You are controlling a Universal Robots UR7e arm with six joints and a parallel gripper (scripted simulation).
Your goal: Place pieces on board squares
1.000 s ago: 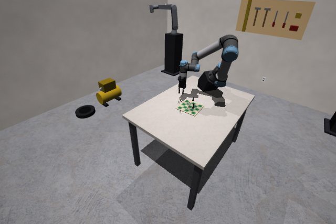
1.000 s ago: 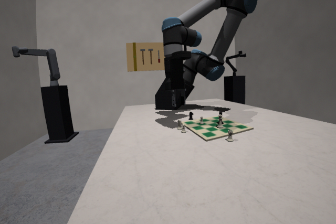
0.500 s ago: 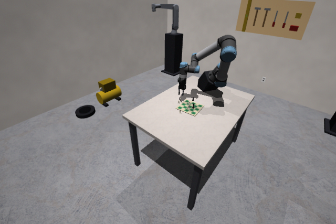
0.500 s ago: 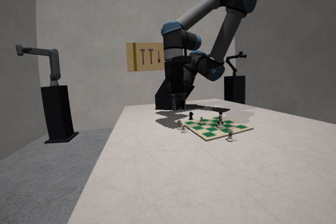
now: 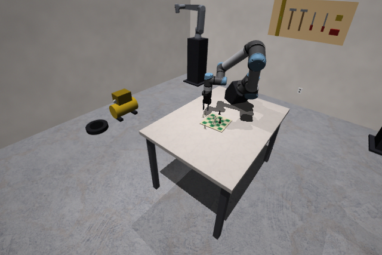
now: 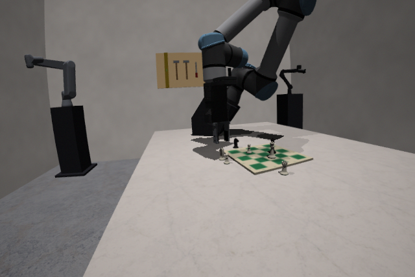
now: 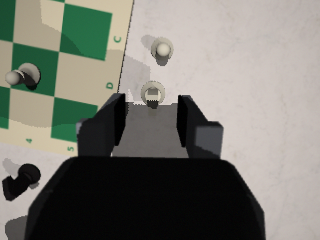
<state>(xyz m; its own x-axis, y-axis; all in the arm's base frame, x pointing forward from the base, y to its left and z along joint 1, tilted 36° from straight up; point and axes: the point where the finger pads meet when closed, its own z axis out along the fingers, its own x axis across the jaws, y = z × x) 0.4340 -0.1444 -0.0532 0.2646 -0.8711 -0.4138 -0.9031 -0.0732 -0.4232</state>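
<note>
The small green and cream chessboard (image 6: 268, 158) lies on the table, and it also shows in the wrist view (image 7: 55, 65). My gripper (image 7: 151, 110) is open and empty, and hovers above the table just off the board's edge by the letters C and D. The white knight (image 7: 153, 93) stands on the table right below, in line with the gap between my fingertips. The white pawn (image 7: 162, 48) stands just beyond it, also off the board. The black knight (image 7: 20, 180) stands off the board near the digit 5. Another white piece (image 6: 284, 168) stands beside the board's near edge.
A white pawn (image 7: 20, 76) stands on a green square of the board. A tall white piece (image 6: 272, 151) and a black piece (image 6: 272, 140) stand further along the board. My arm's base (image 5: 237, 91) sits on the table behind the board.
</note>
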